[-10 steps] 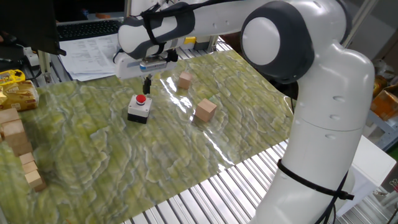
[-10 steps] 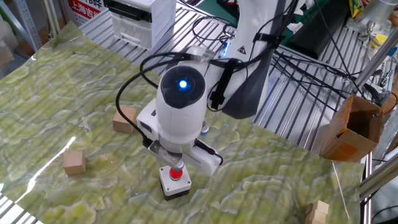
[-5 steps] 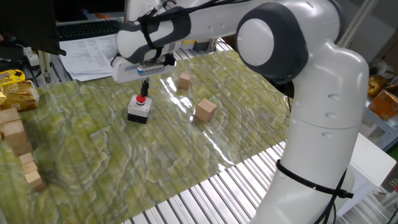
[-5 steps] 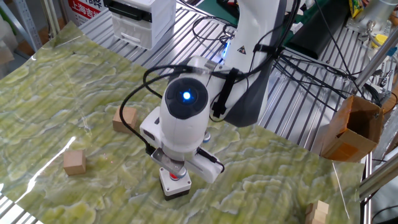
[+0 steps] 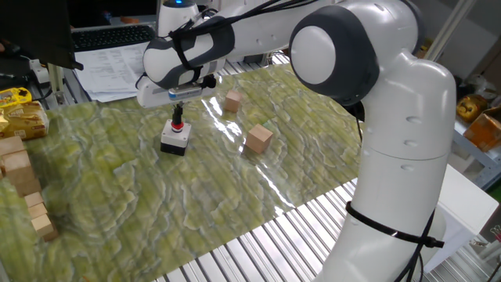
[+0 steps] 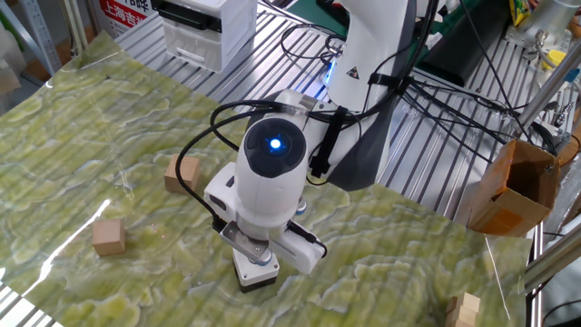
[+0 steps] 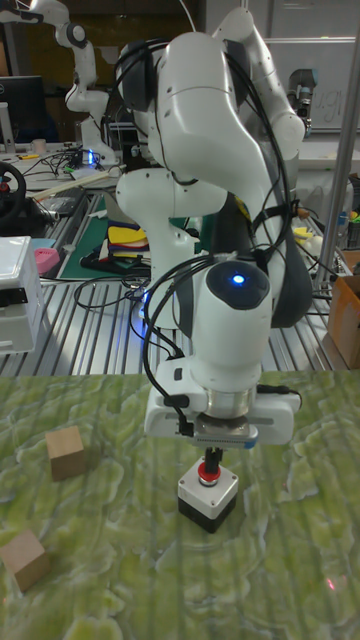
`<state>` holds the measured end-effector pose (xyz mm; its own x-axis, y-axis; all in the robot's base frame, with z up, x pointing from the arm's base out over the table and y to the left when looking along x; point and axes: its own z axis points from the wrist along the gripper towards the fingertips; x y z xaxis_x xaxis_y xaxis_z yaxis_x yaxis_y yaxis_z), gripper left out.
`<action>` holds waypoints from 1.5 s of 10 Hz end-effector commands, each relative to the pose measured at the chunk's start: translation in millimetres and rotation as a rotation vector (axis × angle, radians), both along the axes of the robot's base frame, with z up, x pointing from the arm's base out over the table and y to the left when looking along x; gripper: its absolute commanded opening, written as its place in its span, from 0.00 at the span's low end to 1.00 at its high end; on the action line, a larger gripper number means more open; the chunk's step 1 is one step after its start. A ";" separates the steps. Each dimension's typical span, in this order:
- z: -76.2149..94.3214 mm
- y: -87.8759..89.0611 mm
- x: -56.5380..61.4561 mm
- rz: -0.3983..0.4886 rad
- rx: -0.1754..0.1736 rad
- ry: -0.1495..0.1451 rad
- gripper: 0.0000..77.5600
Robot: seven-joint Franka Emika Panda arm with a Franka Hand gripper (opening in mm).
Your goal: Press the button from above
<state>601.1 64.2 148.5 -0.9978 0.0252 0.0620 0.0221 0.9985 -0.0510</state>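
No readable text. Red sign (image 6: 127, 11) at the top edge of the other fixed view: characters too small. Triangle warning sticker (image 6: 350, 73) on the robot base: symbol only, illegible.

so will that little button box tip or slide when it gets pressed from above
Probably neither. The button box is squat with a flat black base on the mat, so it should stay put. The gripper sits right over the red button, so the push goes straight down.

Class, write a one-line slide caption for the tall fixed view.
Robot arm's tool meets the red button from above; two wooden cubes sit left.
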 end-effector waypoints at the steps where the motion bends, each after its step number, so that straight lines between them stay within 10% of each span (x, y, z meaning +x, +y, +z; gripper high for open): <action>1: -28.5 -0.7 -7.3 0.007 -0.003 -0.011 0.00; 5: 23.8 -4.0 -9.0 0.002 -0.017 0.046 0.00; 9: 25.2 -4.2 -9.2 0.001 -0.023 0.051 0.00; 15: -37.3 -1.9 -8.1 0.014 -0.022 0.001 0.00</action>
